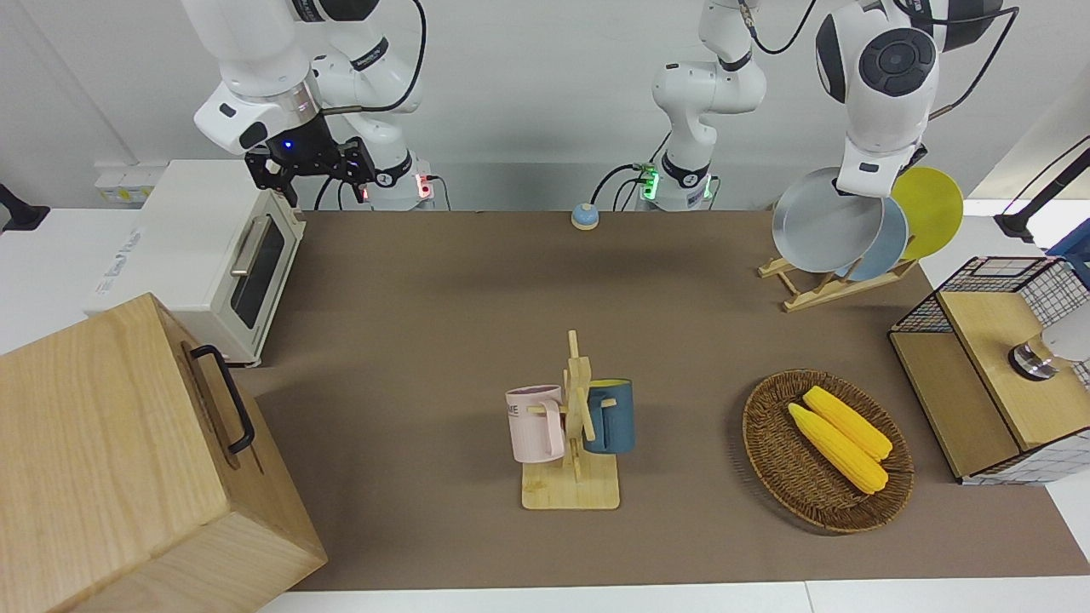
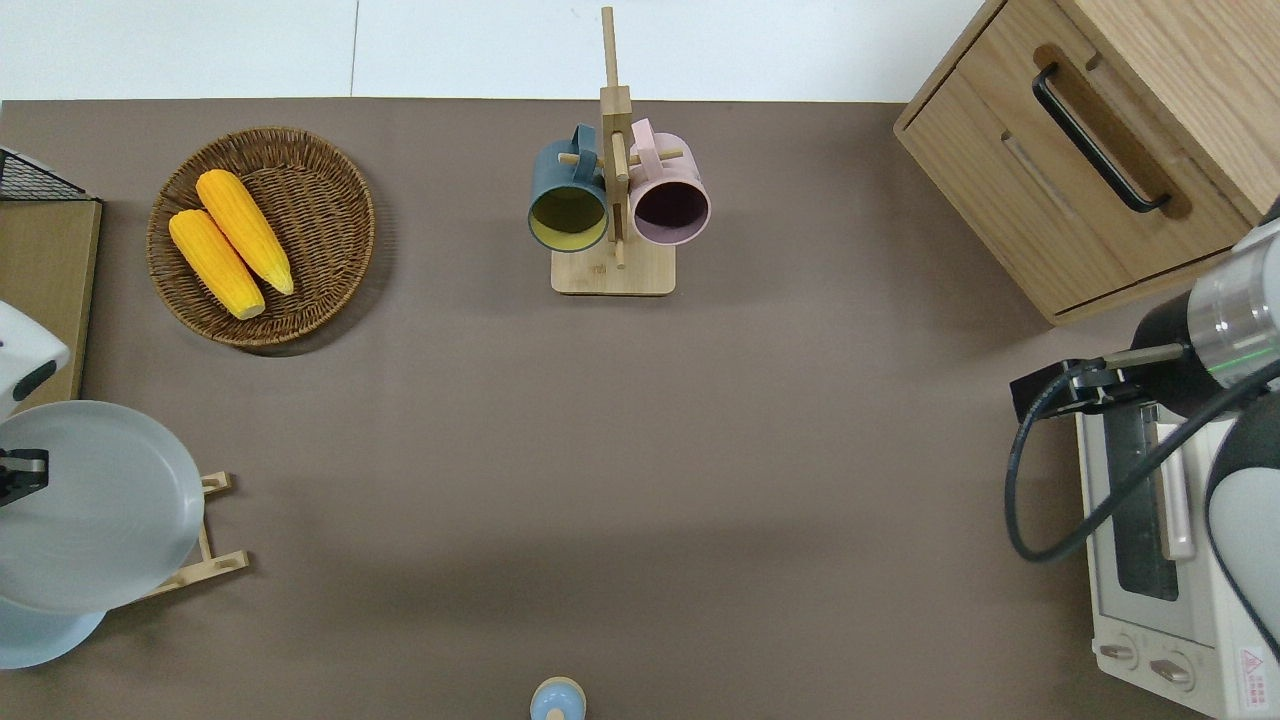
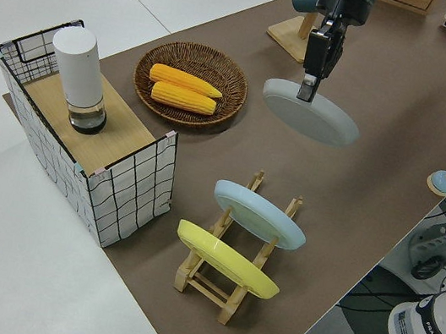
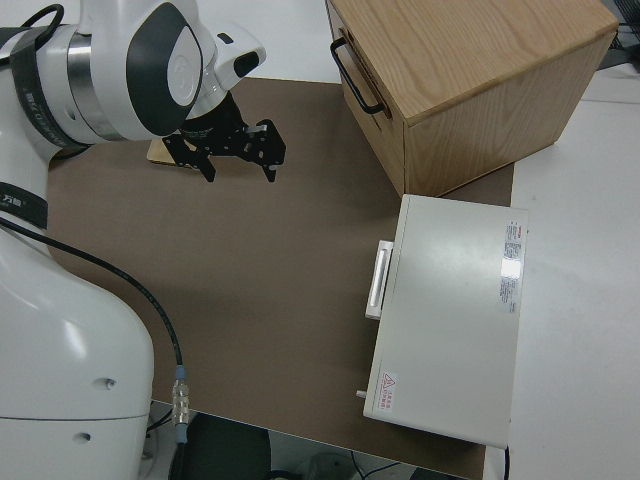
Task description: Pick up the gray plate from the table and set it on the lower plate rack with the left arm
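My left gripper [image 3: 307, 91] is shut on the rim of the gray plate [image 3: 313, 114] and holds it tilted in the air. In the overhead view the gray plate [image 2: 95, 510] hangs over the lower plate rack [image 2: 215, 565], with the left gripper [image 2: 20, 475] at its edge. The slanted light-wood rack [image 3: 219, 291] stands on the brown table [image 1: 443, 306] at the left arm's end. It carries a light blue plate [image 3: 258, 214] and a yellow plate [image 3: 225, 257]. The right arm is parked, its gripper [image 4: 235, 150] open.
A wicker basket [image 2: 330, 200] with two corn cobs [image 2: 230, 240] lies farther from the robots than the rack. A mug stand [image 2: 612, 200] holds a pink and a blue mug. A wire shelf [image 3: 119, 175], a toaster oven [image 1: 213, 255] and a wooden drawer box [image 1: 128, 460] line the table's ends.
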You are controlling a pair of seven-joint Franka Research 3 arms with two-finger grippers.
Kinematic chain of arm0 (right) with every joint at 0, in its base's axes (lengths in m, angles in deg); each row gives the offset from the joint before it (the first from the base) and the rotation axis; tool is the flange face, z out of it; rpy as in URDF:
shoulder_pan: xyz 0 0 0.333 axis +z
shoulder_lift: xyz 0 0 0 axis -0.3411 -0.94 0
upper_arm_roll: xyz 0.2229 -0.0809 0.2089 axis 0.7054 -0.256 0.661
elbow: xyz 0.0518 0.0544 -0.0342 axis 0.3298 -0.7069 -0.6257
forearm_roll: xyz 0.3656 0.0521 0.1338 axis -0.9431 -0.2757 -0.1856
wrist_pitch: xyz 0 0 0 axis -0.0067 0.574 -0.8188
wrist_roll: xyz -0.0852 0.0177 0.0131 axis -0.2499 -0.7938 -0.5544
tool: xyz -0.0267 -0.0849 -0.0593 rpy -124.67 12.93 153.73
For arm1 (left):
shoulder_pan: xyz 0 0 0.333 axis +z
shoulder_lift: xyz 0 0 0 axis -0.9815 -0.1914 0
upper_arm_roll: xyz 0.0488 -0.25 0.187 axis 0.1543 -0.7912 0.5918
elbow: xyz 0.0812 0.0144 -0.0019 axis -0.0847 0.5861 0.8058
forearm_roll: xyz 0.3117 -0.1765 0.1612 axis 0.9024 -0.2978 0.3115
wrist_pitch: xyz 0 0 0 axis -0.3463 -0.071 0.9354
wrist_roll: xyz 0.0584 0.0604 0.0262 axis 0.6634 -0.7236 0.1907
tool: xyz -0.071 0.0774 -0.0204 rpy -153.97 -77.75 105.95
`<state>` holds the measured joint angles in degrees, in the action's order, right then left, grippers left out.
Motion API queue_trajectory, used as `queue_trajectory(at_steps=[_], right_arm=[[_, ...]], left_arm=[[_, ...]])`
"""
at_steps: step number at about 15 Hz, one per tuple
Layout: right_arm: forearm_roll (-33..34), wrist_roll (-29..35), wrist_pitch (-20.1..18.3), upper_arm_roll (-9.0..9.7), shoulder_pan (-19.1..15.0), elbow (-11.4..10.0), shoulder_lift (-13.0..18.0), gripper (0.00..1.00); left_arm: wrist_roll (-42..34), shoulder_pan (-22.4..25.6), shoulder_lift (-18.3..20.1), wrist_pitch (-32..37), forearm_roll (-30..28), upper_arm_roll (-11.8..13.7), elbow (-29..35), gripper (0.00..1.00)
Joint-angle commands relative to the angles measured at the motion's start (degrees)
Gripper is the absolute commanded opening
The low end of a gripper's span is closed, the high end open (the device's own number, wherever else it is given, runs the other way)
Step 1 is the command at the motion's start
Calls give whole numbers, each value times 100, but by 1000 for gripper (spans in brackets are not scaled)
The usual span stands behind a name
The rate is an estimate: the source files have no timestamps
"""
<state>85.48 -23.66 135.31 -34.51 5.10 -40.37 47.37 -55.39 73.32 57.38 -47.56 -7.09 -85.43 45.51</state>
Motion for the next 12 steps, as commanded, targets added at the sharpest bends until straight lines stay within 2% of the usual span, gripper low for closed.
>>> queue_trajectory(at_steps=[1,5,12], right_arm=[[28,68,-62,121,-132,41,12,983],[28,68,-62,113,-132,33,12,983],[28,68,-62,121,-132,41,12,983]], left_arm=[[53,-77,30,84,782,-27,351,0],[403,-86,30,14,1021,-27,702,0],[1669,-95,-23,-416,1074,-185,1555,0]])
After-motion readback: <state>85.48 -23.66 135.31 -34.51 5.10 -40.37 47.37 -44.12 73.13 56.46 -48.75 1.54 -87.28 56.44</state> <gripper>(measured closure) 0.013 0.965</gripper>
